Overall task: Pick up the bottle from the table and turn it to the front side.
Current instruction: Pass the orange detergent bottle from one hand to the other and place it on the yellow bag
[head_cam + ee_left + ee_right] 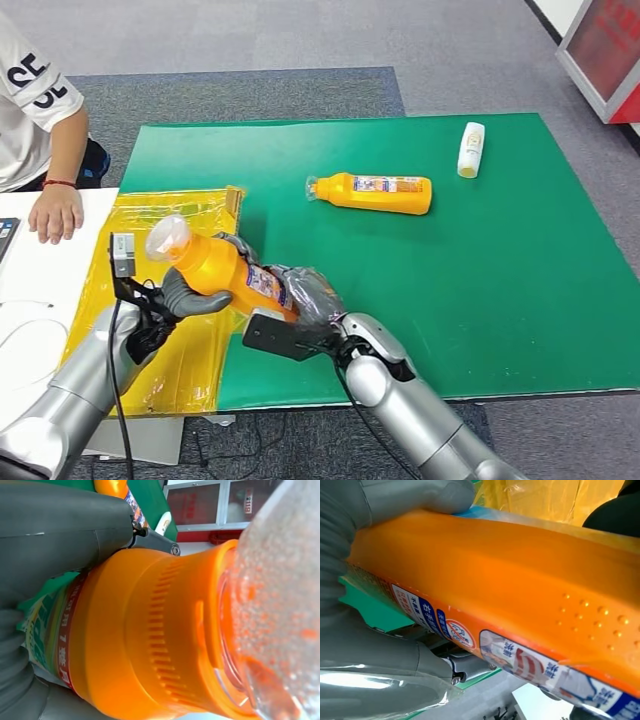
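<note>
Here the orange bottle [226, 272] is off the green surface [490, 280], tilted, clear cap toward the yellow sheet [181, 215]. The left hand [177, 300] grips its neck end, the right hand [313, 305] its base. The left wrist view adds the ribbed collar; the right wrist view shows raised dots and the label's edge. A second orange bottle [375, 192] lies farther back.

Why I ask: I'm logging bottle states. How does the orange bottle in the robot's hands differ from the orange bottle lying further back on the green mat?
The held bottle is off the table, gripped by the left hand near its neck and the right hand at its base; the far bottle lies flat and untouched on the green mat. The held bottle tilts cap-up; the far one is level. Both are orange with clear caps pointing left.
</note>
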Robot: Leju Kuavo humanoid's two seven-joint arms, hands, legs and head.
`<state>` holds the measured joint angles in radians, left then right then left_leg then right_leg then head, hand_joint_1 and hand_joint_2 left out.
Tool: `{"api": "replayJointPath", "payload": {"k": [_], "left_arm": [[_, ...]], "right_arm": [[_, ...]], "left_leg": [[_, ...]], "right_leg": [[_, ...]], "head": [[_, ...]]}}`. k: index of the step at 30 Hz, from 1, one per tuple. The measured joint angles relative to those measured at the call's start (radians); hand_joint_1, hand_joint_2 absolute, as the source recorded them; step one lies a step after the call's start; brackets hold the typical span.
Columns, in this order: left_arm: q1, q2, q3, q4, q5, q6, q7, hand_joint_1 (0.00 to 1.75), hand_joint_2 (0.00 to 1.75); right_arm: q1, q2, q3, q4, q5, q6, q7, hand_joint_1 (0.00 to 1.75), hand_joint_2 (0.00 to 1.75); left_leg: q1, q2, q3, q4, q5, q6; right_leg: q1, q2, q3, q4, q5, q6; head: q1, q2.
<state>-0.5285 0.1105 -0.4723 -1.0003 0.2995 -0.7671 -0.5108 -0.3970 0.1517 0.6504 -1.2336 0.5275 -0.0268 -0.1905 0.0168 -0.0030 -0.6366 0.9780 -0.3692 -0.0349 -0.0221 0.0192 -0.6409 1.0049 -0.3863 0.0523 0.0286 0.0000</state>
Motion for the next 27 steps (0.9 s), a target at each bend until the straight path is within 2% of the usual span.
{"api": "replayJointPath", "payload": {"k": [9, 10, 11, 13, 14, 15, 16, 27], "left_arm": [[0.01, -0.003, 0.001, -0.003, 0.008, 0.008, 0.002, 1.75, 1.75], [0.013, -0.003, 0.001, -0.004, 0.008, 0.009, 0.002, 1.75, 1.75], [0.015, -0.003, 0.002, -0.006, 0.008, 0.011, 0.002, 1.75, 1.75], [0.021, -0.003, 0.003, -0.011, 0.007, 0.016, 0.002, 1.75, 1.75], [0.024, -0.003, 0.004, -0.014, 0.007, 0.018, 0.002, 1.75, 1.75], [0.028, -0.003, 0.006, -0.018, 0.006, 0.021, 0.002, 1.75, 1.75], [0.032, -0.002, 0.008, -0.021, 0.004, 0.024, 0.002, 1.75, 1.75], [0.091, 0.008, 0.049, -0.069, -0.04, 0.057, -0.005, 1.75, 1.75]], "right_arm": [[0.012, 0.005, -0.005, -0.003, 0.014, -0.007, 0.003, 1.74, 1.75], [0.014, 0.005, -0.005, -0.003, 0.015, -0.008, 0.004, 1.65, 1.75], [0.015, 0.005, -0.006, -0.004, 0.016, -0.008, 0.004, 1.41, 1.75], [0.018, 0.005, -0.007, -0.006, 0.018, -0.008, 0.005, 0.62, 1.75], [0.019, 0.005, -0.007, -0.007, 0.02, -0.008, 0.006, 0.27, 1.75], [0.021, 0.005, -0.008, -0.007, 0.021, -0.009, 0.007, 0.07, 1.75], [0.023, 0.005, -0.008, -0.007, 0.021, -0.009, 0.007, 0.0, 1.75], [0.034, 0.008, -0.056, -0.01, -0.073, 0.029, -0.015, 0.0, 1.75]], "left_leg": [[0.0, 0.0, 0.0, 0.0, 0.0, 0.0], [0.0, 0.0, 0.0, 0.0, 0.0, 0.0], [0.0, 0.0, 0.0, 0.0, 0.0, 0.0], [0.0, 0.0, 0.0, 0.0, 0.0, 0.0], [0.0, 0.0, 0.0, 0.0, 0.0, 0.0], [0.0, 0.0, 0.0, 0.0, 0.0, 0.0], [0.0, 0.0, 0.0, 0.0, 0.0, 0.0], [0.0, 0.0, 0.0, 0.0, 0.0, 0.0]], "right_leg": [[0.0, 0.0, 0.0, 0.0, 0.0, 0.0], [0.0, 0.0, 0.0, 0.0, 0.0, 0.0], [0.0, 0.0, 0.0, 0.0, 0.0, 0.0], [0.0, 0.0, 0.0, 0.0, 0.0, 0.0], [0.0, 0.0, 0.0, 0.0, 0.0, 0.0], [0.0, 0.0, 0.0, 0.0, 0.0, 0.0], [0.0, 0.0, 0.0, 0.0, 0.0, 0.0], [0.0, 0.0, 0.0, 0.0, 0.0, 0.0]], "head": [[0.0, 0.0], [0.0, 0.0], [0.0, 0.0], [0.0, 0.0], [0.0, 0.0], [0.0, 0.0], [0.0, 0.0], [0.0, 0.0]]}}
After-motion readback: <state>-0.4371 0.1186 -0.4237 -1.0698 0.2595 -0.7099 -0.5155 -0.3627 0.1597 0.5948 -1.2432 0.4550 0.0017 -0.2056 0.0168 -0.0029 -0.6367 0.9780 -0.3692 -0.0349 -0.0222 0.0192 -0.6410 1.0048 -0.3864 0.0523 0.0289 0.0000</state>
